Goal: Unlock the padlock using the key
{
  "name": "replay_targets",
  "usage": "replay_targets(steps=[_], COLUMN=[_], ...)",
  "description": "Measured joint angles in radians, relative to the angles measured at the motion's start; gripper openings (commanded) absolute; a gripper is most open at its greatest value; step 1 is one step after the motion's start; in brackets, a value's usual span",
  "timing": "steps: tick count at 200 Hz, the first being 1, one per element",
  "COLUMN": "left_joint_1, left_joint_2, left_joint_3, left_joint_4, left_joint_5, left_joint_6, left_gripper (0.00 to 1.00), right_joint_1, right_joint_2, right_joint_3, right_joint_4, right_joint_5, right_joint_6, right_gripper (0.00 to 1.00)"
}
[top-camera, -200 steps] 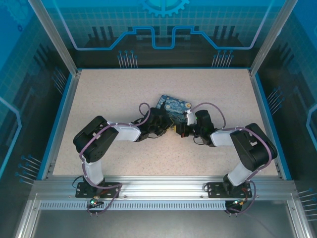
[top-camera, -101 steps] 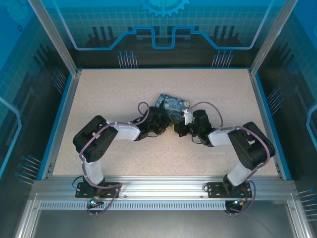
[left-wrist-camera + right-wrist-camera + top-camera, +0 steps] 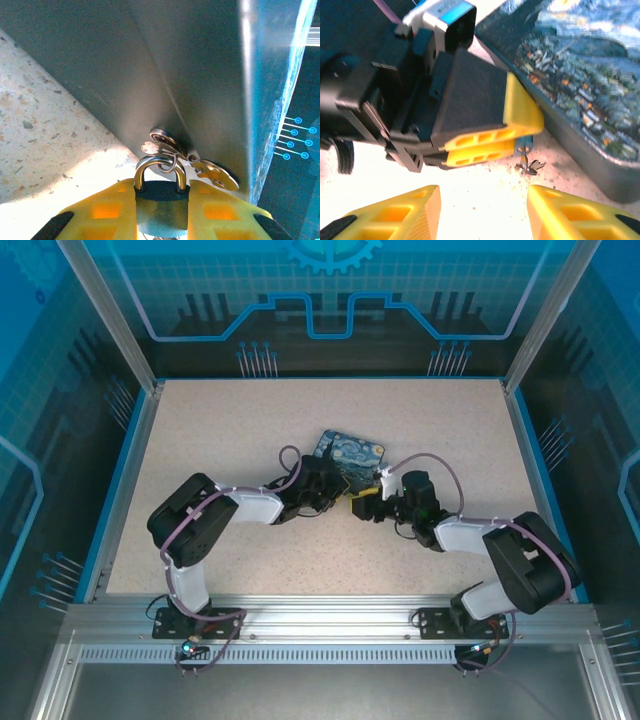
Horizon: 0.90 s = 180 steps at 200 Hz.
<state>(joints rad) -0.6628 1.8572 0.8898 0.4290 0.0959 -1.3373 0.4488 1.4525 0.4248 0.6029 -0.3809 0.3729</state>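
A speckled surface (image 3: 200, 430) carries a starry-print tin (image 3: 355, 452), and both arms are drawn in together at the tin's near edge. The left tool (image 3: 161, 189) is closed on the padlock (image 3: 159, 210). Its yellow fingers (image 3: 102, 207) are pressed against both sides of the teal body, and the shackle is pointed toward the tin's dark side wall. The right tool (image 3: 484, 210) is held just beside the left one, with its jaws parted and nothing between them. The key (image 3: 216, 176) is seen lying against the foot of the tin wall, just past the shackle. It appears to be hung on a thin wire ring looped through the shackle, with a second small key beside it. The keyhole end of the padlock is hidden between the fingers.

The step in hand is judged to be fetching the key: the padlock is braced, but no key is held. A fine pinch on the key's flat head is called for next, close to the tin wall. The key would then have to be swung round to the hidden keyhole, inserted and turned. The short ring is likely to limit that swing.
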Motion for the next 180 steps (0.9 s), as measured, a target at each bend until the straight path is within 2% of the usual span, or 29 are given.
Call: replay_targets(steps=[66, 129, 161, 180], left_joint_1=[0.0, 0.0, 0.001, 0.001], left_joint_2=[0.0, 0.0, 0.0, 0.0], left_joint_3=[0.0, 0.0, 0.0, 0.0], left_joint_4=[0.001, 0.002, 0.002, 0.002], left_joint_5=[0.0, -0.001, -0.001, 0.0], left_joint_6=[0.0, 0.0, 0.0, 0.0], left_gripper=[0.02, 0.02, 0.02, 0.02], right_joint_1=[-0.004, -0.005, -0.005, -0.005], right_joint_2=[0.148, 0.175, 0.179, 0.179], right_joint_3=[0.034, 0.067, 0.068, 0.069], right_joint_4=[0.027, 0.063, 0.063, 0.065], right_joint_5=[-0.046, -0.023, -0.006, 0.0], right_joint_6=[0.057, 0.09, 0.1, 0.106], right_gripper=[0.34, 0.25, 0.09, 0.03])
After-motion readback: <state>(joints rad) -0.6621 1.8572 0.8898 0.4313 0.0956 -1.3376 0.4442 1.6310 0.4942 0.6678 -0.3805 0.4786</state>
